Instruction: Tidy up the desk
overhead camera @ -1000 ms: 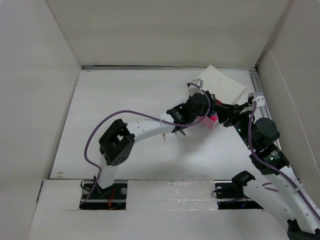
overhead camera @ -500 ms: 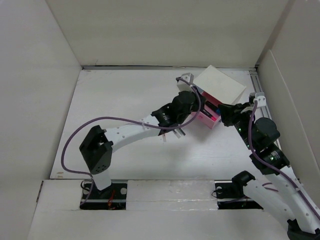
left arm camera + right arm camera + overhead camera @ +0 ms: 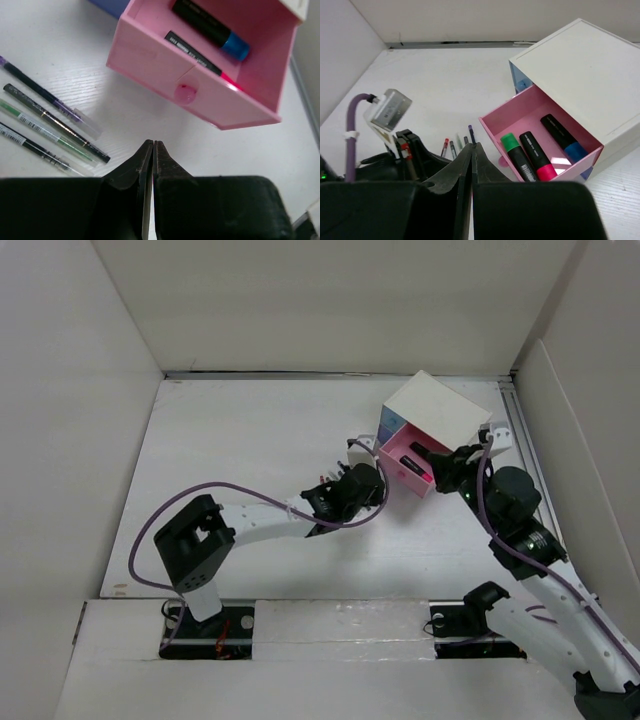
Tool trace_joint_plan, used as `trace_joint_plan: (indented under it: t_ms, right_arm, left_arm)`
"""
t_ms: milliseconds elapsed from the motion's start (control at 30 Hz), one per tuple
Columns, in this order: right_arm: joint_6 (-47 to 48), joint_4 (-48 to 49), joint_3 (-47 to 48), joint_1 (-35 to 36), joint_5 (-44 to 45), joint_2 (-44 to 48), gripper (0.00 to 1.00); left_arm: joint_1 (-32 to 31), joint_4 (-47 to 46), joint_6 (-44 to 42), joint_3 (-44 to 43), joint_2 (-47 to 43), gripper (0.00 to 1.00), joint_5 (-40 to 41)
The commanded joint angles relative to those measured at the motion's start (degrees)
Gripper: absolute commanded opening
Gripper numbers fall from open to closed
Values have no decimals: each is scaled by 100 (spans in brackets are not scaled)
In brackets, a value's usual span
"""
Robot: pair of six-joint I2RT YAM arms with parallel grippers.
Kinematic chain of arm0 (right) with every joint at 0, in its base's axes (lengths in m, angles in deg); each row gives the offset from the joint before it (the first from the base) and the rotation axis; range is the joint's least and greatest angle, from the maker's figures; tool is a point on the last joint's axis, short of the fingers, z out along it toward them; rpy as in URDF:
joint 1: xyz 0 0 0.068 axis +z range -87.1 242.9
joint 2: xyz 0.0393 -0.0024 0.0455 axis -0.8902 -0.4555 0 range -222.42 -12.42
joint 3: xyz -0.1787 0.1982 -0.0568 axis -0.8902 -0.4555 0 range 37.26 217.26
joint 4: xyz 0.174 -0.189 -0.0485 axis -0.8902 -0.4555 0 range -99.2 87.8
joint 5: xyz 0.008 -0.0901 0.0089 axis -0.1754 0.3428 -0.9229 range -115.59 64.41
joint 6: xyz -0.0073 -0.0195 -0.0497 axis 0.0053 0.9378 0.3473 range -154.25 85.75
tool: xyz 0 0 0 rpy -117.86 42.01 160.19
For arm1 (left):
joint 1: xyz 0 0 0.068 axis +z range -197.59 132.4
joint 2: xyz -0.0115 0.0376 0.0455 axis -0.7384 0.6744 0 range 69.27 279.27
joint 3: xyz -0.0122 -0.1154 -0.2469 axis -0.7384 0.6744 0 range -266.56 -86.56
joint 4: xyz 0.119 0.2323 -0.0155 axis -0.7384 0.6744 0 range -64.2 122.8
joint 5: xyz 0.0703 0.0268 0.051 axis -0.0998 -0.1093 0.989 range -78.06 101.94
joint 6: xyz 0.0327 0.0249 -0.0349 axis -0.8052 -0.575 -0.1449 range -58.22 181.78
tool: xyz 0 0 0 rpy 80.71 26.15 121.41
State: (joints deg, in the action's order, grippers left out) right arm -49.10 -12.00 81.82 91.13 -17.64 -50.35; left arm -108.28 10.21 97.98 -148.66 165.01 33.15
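Note:
The desk (image 3: 240, 440) is a white tabletop with a small white drawer box (image 3: 440, 408) at its back right. The box's pink drawer (image 3: 403, 458) (image 3: 170, 60) stands pulled out and holds three markers, capped green (image 3: 512, 144), pink (image 3: 540, 161) and blue (image 3: 566, 138). My left gripper (image 3: 372, 476) (image 3: 152, 143) is shut and empty, low over the desk just in front of the drawer's round knob (image 3: 184, 93). My right gripper (image 3: 438, 466) (image 3: 472, 145) hovers above the drawer's near right side, its fingers pressed together with nothing between them.
Several thin pens (image 3: 50, 125) (image 3: 456, 145) lie side by side on the desk left of the drawer, beside my left gripper. White panels wall the desk at the left, back and right. A blue drawer (image 3: 520, 80) sits shut to the left of the pink one.
Both grippers have closed. My left arm has drawn back from the box toward the near left, and the pink drawer still stands out from the box. My right wrist has barely moved.

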Motion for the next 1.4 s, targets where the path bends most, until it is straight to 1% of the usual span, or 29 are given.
trace_joint_plan:
  t_ms: [0,33,133,200,533,867,1167,1367]
  right_arm:
    - [9,119,-78,51,-100,181,6]
    - [9,102,-96,51,-74,190,14]
    - [52,101,-131,51,-65,172,30]
    - [53,93,-105,51,-100,146,32]
    - [88,198,-79,51,-179,102,33]
    - [88,216,-105,51,-118,181,33]
    - [79,277,-87,51,5,251,33]
    - [9,347,-8,51,49,93,33]
  left_arm:
    - [-13,-111,-280,-222,119,0,-29]
    - [-13,-93,-307,-380,294,0,-29]
    - [-13,-23,-403,-740,628,0,-99]
    - [-13,4,-465,-864,752,0,-117]
    - [48,65,-579,-1532,1358,0,-258]
    - [101,65,-781,-2103,1693,0,-284]
    - [101,-93,-878,-2288,1720,0,-196]
    - [154,-84,-957,-2578,1974,0,-205]
